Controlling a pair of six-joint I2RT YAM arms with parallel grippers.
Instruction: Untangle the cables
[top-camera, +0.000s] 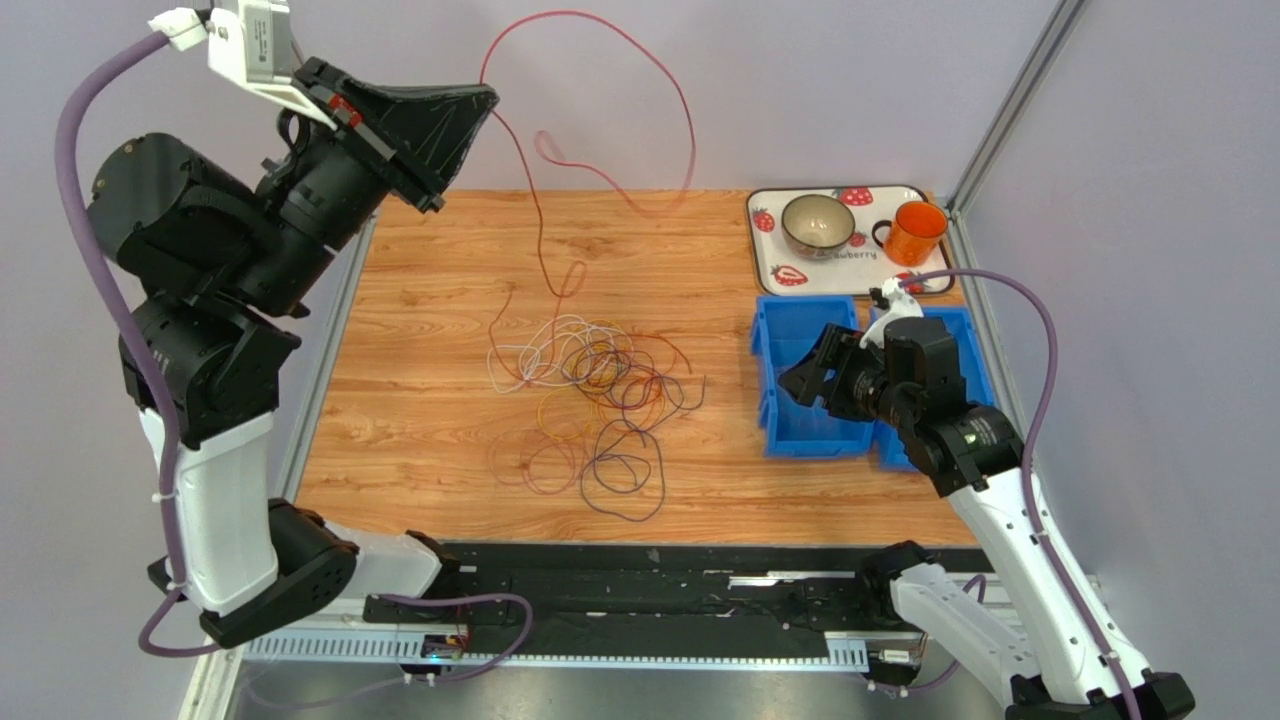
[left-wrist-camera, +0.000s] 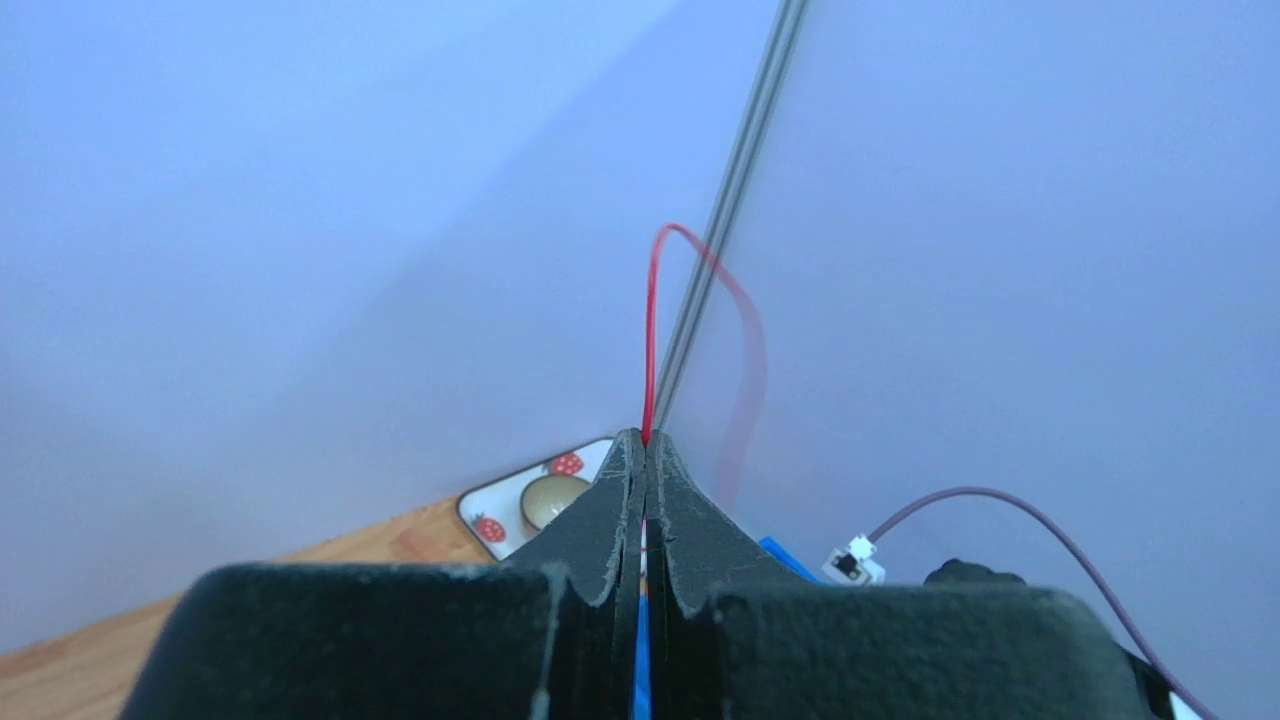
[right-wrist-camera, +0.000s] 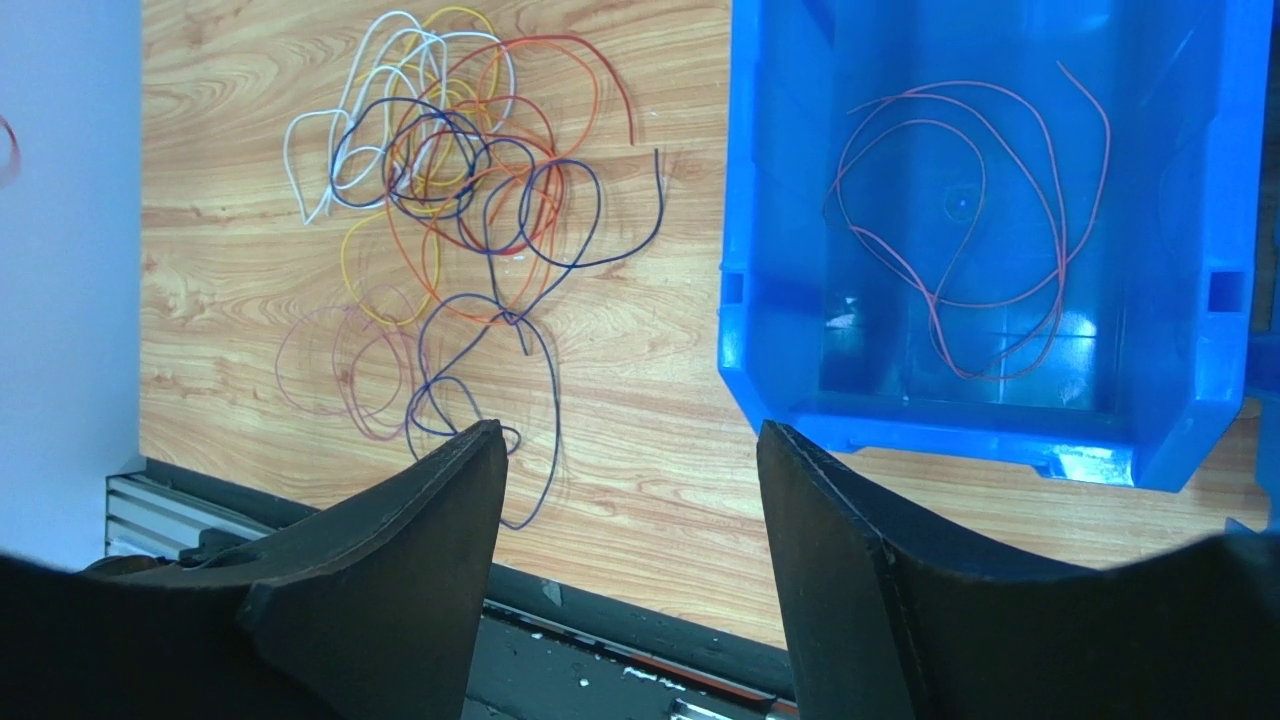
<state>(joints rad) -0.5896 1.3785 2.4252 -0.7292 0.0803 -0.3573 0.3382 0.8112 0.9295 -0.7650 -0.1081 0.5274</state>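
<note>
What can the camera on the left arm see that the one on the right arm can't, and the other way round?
Only the left wrist view: the left claw shut on a red cable that rises in front of the wall, plus a strawberry tray with a bowl.
Only the right wrist view: the open right claw, the tangled cables, and a reddish cable lying loose inside the blue bin.
Both: the wooden table and the blue bin, though the left view catches just a sliver of it.
</note>
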